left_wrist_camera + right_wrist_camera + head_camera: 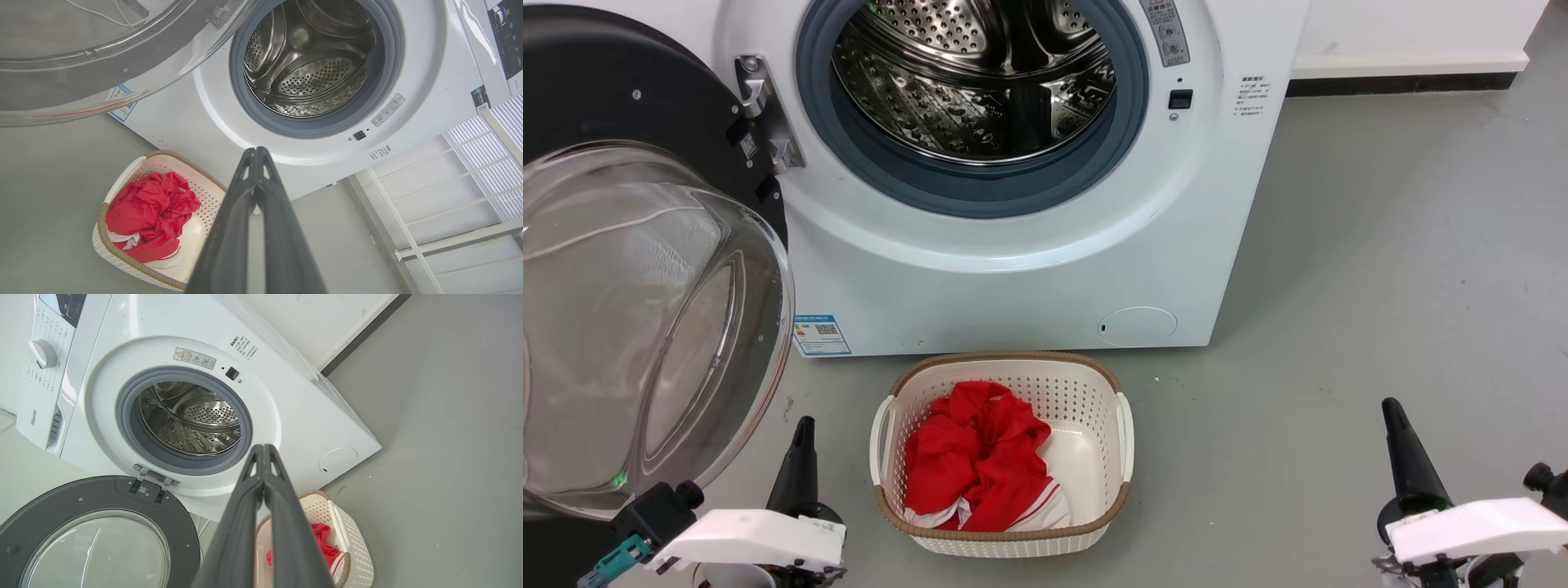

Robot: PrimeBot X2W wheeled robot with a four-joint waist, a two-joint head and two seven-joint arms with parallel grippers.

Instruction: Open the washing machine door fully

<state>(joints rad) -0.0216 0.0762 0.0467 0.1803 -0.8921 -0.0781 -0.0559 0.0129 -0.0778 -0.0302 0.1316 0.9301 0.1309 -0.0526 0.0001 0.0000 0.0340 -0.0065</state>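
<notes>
Door [629,269] is swung wide open, hanging off the hinge [764,114] at the left of the machine [1013,269], with the glass bowl bulging toward the camera. Drum [976,73] is fully exposed. Left gripper [256,152] is clenched on nothing, fingers pressed together, low near the door's bottom rim. Right gripper [263,448] is also clenched and empty, well off to the right over the floor [1380,245]. Basket [1005,359] with red cloth [976,457] sits just in front of the machine, between the grippers.
</notes>
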